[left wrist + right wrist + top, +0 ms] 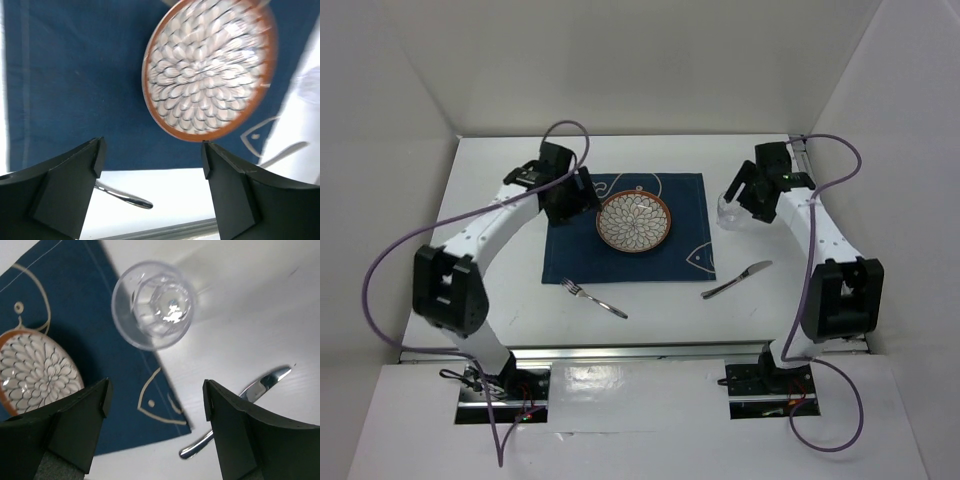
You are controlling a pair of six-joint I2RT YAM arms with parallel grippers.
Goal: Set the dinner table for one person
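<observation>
From above, the big white dinner table [650, 335] has a blue mat [570, 255] with fish drawings in the middle of it. A flowery plate [634, 222] sits on the mat, up near its far edge. A fork [595, 298] lies crooked on the white table, just off the near left corner of the mat. A knife [737, 280] lies crooked off the near right corner. A clear glass [728, 212] stands by the far right corner. The left gripper [582, 195] hangs just left of the plate, and the right gripper [740, 190] hangs over the glass. In the left wrist view, the left gripper [152, 157] has its two black fingers wide apart with nothing between them. The plate [207, 70] is out in front and not touching them, and the end of the fork [125, 197] peeks out on the white table below. In the right wrist view, the right gripper [156, 397] also has its fingers wide apart and holds nothing. I look right down into the glass [152, 305], which stands upright at the edge of the mat. I can't tell if it touches the cloth. The knife [235, 412] shines lower down. I think the plate and glass are in place and the fork and knife come next. Each arm would need to go down low, pinch the thin flat metal and lay it straight beside the plate.
</observation>
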